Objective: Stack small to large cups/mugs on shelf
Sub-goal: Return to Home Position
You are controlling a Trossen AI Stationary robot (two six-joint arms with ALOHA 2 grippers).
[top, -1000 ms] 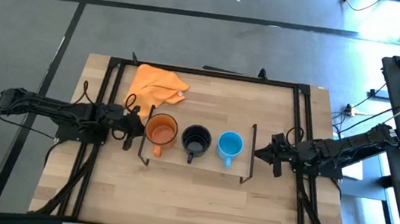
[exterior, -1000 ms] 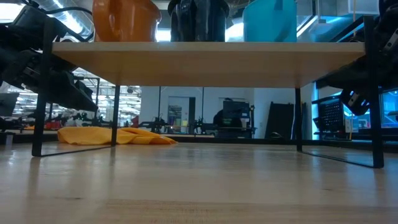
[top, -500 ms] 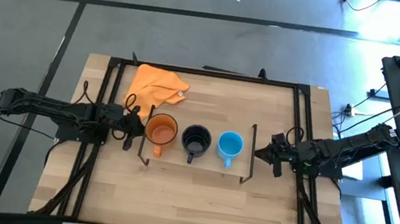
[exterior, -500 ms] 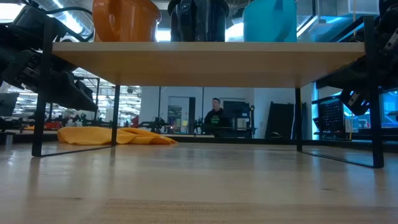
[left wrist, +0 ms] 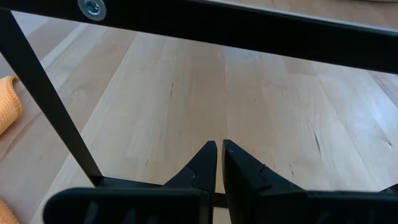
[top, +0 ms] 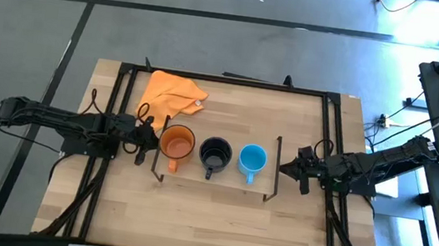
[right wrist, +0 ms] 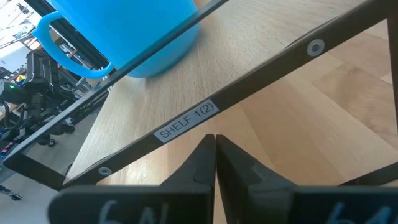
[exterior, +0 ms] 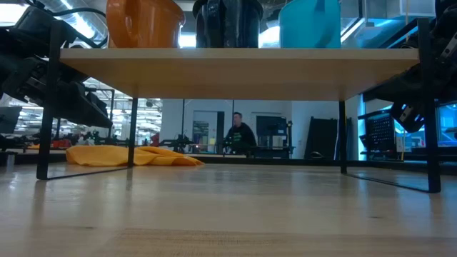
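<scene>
With the orange mug (top: 177, 142), black mug (top: 215, 151) and blue mug (top: 252, 157) in a row on the shelf (top: 221, 180), the left claw (top: 144, 139) and right claw (top: 284, 169), pinched together empty at its ends, should back straight outward.

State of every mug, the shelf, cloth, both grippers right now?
orange mug: upright on shelf, left-arm end.
black mug: upright, middle.
blue mug: upright, right-arm end.
shelf: standing, holding all three.
orange cloth: crumpled, off shelf.
left gripper: shut, empty.
right gripper: shut, empty.
</scene>
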